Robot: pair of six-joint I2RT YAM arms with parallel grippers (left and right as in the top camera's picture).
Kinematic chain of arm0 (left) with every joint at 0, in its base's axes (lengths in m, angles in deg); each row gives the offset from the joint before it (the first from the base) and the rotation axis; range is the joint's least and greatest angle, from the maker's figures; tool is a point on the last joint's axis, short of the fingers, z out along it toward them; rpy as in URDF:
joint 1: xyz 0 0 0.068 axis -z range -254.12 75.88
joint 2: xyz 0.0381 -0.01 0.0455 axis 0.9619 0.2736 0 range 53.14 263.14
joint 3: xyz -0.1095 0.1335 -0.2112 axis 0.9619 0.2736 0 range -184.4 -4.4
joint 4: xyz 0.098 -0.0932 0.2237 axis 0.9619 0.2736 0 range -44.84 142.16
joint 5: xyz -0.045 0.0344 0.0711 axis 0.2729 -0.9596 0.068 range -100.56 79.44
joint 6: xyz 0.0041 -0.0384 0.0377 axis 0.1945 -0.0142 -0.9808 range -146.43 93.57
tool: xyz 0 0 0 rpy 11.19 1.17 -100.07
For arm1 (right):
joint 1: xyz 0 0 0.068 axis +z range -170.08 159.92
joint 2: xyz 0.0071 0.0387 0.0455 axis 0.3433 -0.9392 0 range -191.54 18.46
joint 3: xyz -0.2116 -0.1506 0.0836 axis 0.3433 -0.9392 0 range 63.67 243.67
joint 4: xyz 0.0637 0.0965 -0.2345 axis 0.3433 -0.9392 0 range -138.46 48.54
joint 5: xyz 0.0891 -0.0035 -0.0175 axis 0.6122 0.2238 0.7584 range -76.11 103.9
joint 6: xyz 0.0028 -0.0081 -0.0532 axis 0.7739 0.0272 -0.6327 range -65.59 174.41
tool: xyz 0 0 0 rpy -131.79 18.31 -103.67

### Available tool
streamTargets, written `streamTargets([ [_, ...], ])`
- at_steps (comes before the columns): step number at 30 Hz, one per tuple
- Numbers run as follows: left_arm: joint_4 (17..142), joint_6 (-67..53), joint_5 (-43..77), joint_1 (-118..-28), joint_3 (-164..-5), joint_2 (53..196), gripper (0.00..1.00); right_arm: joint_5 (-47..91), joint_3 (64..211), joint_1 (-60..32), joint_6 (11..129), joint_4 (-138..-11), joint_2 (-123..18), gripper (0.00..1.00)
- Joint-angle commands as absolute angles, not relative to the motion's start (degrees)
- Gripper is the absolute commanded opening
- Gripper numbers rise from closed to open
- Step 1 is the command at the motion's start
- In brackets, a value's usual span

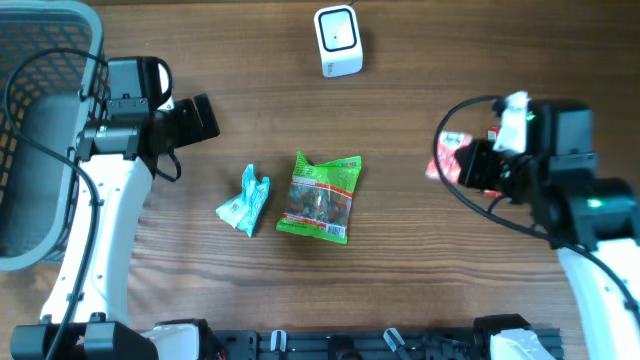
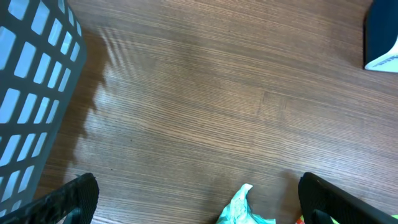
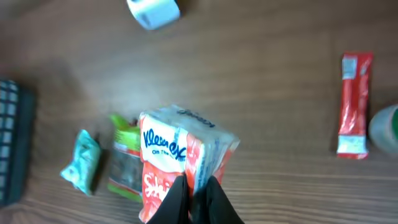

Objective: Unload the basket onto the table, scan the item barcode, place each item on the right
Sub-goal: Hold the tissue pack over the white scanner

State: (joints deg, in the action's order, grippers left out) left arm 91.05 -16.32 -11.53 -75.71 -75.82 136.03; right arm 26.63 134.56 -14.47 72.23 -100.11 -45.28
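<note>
So the pack was pinched by its lower edge in the right gripper, jaws pressed nearly together on the wrapper. It looked to be held up off the table on the right side, well apart from the scanner at the far edge. The left gripper was spread wide with nothing in it, parked near the basket.

No barcode could be made out on the face shown to the wrist camera, so tbh it was probably on the back or a side. For this step to be done well, the pack would need to be carried over to the scanner and turned so the barcode side is squared up to the window, not tilted. Only a thin edge was gripped, so a slow swing would be advised, otherwise the pack could get twisted or slip out. The green bag and teal packet mid-table should be passed over, not brushed.
</note>
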Motion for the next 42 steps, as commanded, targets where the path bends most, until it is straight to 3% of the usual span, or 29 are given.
streamTargets([
  [1, 90.9, -17.0, -11.9, -75.9, -76.8, 135.6, 1.00, 23.1, 140.2, -14.0, 71.3, -102.3, -46.0, 0.04],
  [5, 90.9, -17.0, -11.9, -75.9, -76.8, 135.6, 1.00, 22.6, 144.6, -14.0, 71.4, -103.8, -48.8, 0.04],
  [10, 90.9, -17.0, -11.9, -75.9, -76.8, 135.6, 1.00, 21.2, 160.4, -13.6, 69.4, -114.1, -61.2, 0.04],
  [17, 90.9, -17.0, -11.9, -75.9, -76.8, 135.6, 1.00, 2.5, 185.9, -1.3, 69.3, -118.6, -81.4, 0.04],
  [23, 90.9, -17.0, -11.9, -75.9, -76.8, 135.6, 1.00, -13.7, 187.0, 8.0, 57.1, -99.2, -98.7, 0.04],
  [29, 90.9, -17.0, -11.9, -75.9, -76.8, 135.6, 1.00, -15.9, 187.0, 9.5, 50.2, -82.7, -111.6, 0.04],
  [34, 90.9, -17.0, -11.9, -75.9, -76.8, 135.6, 1.00, -27.4, 187.0, 10.3, 41.2, -69.7, -117.8, 0.04],
  [37, 90.9, -17.0, -11.9, -75.9, -76.8, 135.6, 1.00, -27.8, 187.0, 10.3, 36.7, -65.1, -119.0, 0.04],
  [42, 90.9, -17.0, -11.9, -75.9, -76.8, 135.6, 1.00, -20.3, 187.0, 10.3, 39.4, -64.3, -121.3, 0.04],
])
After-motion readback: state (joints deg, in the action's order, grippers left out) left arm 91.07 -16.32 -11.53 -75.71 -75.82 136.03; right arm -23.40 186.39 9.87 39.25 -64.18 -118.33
